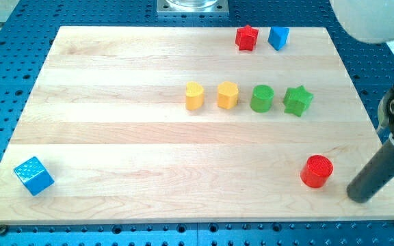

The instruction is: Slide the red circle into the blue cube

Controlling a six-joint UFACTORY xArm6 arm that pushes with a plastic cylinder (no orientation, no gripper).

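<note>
The red circle (317, 171) sits near the view's bottom right of the wooden board (115, 137). My tip (358, 196) is just right of it and slightly lower, a small gap apart. A blue cube (33, 175) lies at the board's bottom left corner. A second blue block (278, 37) stands at the top edge, right of centre.
A red star (247, 37) stands beside the top blue block. A row across the middle holds a yellow block (194, 96), a yellow hexagon (228, 95), a green circle (262, 98) and a green star (297, 100). The board's right edge is close to my tip.
</note>
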